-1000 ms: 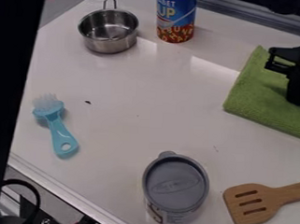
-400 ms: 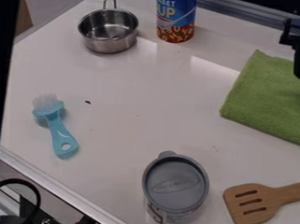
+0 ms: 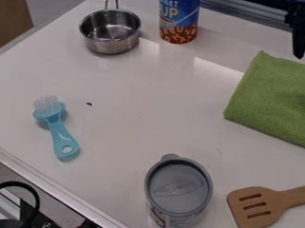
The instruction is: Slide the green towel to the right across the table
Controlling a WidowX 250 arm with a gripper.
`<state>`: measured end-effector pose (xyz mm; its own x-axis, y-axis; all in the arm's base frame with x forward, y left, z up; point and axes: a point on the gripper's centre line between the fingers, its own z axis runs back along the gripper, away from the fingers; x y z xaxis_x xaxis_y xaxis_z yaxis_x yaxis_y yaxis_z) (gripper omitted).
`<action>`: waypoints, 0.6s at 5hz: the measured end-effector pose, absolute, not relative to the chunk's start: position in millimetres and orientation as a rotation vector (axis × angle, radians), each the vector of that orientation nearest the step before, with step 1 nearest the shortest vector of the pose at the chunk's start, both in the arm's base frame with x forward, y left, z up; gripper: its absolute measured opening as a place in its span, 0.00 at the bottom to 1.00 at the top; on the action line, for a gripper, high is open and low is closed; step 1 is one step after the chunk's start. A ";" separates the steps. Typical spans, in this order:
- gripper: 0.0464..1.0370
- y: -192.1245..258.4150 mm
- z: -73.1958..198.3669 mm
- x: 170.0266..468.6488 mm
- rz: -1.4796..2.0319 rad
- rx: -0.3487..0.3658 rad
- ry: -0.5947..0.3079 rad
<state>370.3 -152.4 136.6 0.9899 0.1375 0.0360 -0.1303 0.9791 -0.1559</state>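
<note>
The claw (image 3: 299,45) hangs at upper right, near the cloth (image 3: 274,100) at the right edge; I cannot tell whether it is spread or closed. Ample height would avoid dragging the cloth.

White table (image 3: 130,91), seen at a slant. Green cloth (image 3: 270,99) lies flat at right. Wooden spatula (image 3: 259,206) bottom right, three slots in the head, handle toward the right edge. Can with gray lid (image 3: 179,186) standing near the bottom, left of the spatula, not touching it. Light blue brush (image 3: 57,128) lying at left, white bristles up, hole in the handle end. Small metal pot (image 3: 110,32) upper left, handle pointing away. Blue and red can (image 3: 179,17) upright just beside the pot, to its right. Small dark speck (image 3: 89,104) near the brush.
</note>
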 end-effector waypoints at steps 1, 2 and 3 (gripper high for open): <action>0.96 -137.6 144.7 367.5 0.177 -0.140 -0.061; 0.96 -113.2 129.4 362.4 0.236 -0.085 -0.066; 0.96 -85.8 130.0 352.1 0.359 -0.089 -0.077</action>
<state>352.1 -85.8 130.0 0.9336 0.3535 0.0593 -0.3467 0.9326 -0.1006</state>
